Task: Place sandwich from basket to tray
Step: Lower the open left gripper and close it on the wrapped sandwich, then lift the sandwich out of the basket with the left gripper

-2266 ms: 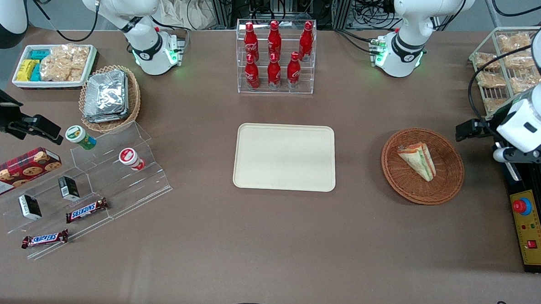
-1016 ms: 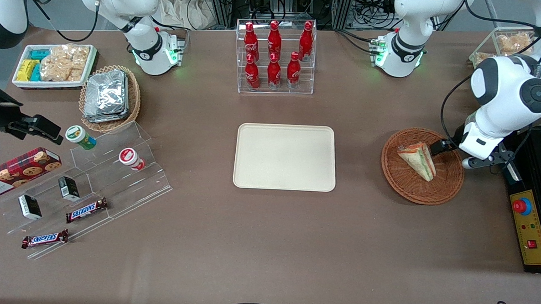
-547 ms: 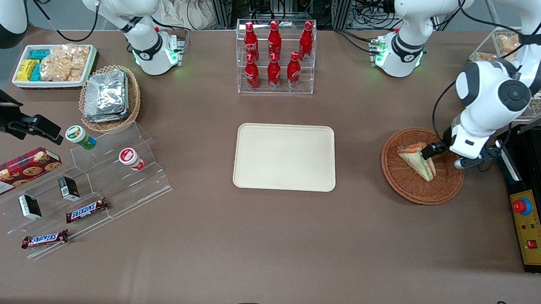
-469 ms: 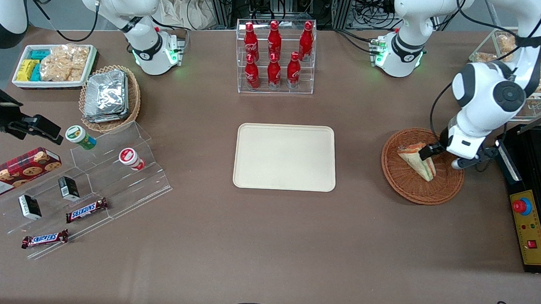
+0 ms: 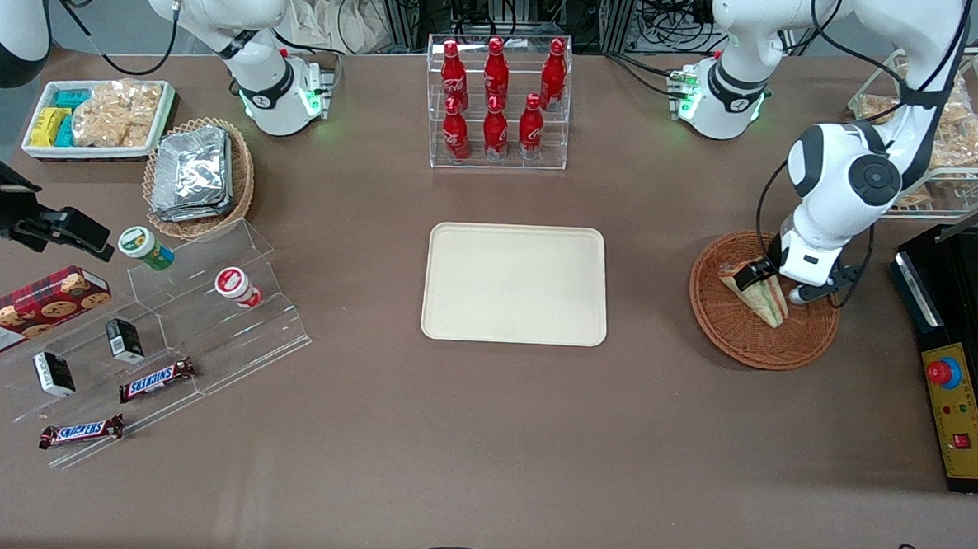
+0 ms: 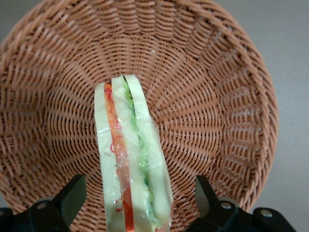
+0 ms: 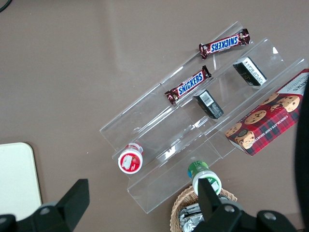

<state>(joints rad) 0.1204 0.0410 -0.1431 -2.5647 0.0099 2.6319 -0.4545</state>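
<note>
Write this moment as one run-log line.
phase: reach | gripper: open, straddling sandwich | sandwich: in basket | tray: bare

1. The basket (image 6: 217, 111) is rough woven wicker, matt reddish-brown
2. The sandwich (image 6: 133, 159) has soft pale bread under a thin glossy clear film
3. The gripper (image 6: 137, 205) over it, spread wide, has matt black plastic fingers (image 6: 72, 195)
4. The tray (image 5: 515, 283) at frame centre is smooth matt cream plastic
5. The table (image 5: 482, 439) is covered in a matt brown surface

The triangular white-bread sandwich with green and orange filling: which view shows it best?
The left wrist view: the sandwich is large in it, layers clear, between the open gripper fingers. The front view shows it small, partly covered. The right wrist view misses it.
</note>
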